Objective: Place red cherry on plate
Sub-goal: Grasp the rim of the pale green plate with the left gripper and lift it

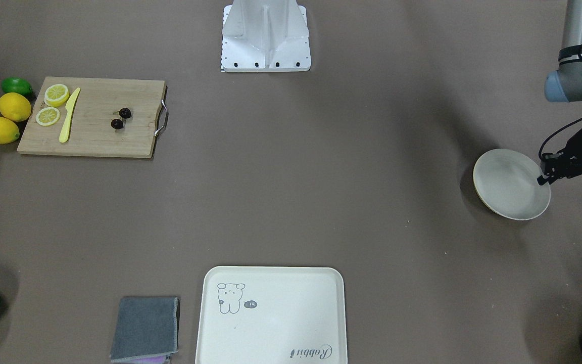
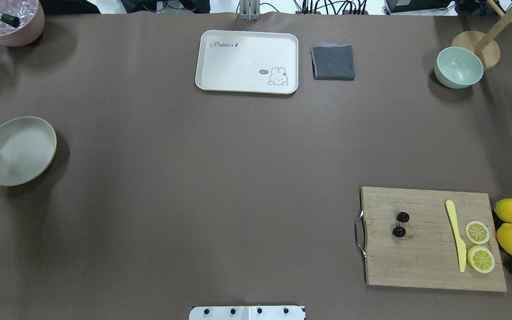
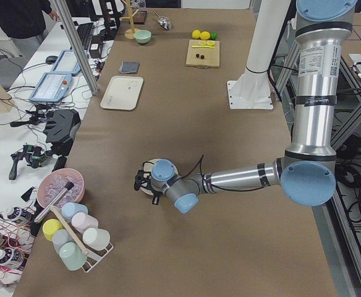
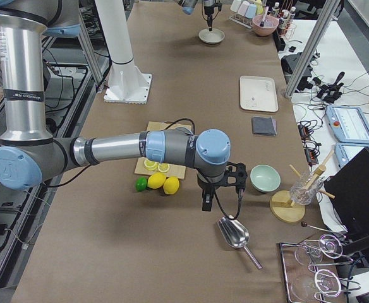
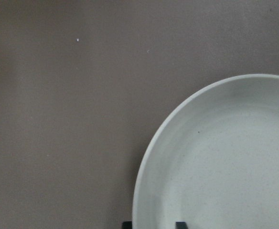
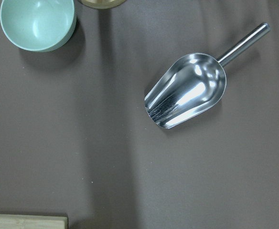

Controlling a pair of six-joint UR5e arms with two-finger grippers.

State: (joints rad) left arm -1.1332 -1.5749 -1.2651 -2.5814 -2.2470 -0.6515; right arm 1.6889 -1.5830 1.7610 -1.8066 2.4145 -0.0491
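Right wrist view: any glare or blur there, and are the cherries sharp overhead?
Right wrist view: sharp, with bright glare only inside the metal scoop. Overhead view: the cherries are tiny but crisp on the cutting board.

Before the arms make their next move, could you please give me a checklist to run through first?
1. Cherries lie free on the cutting board, apart from the knife: ok.
2. Plate empty: ok.
3. Left gripper at the plate's rim, fingers either side of it; firm hold: cannot tell.
4. Right gripper above the cherries: not ok, it hangs off the board near the scoop.
5. Right gripper open: ok.
6. Plate close to the cherries: not ok, far apart.
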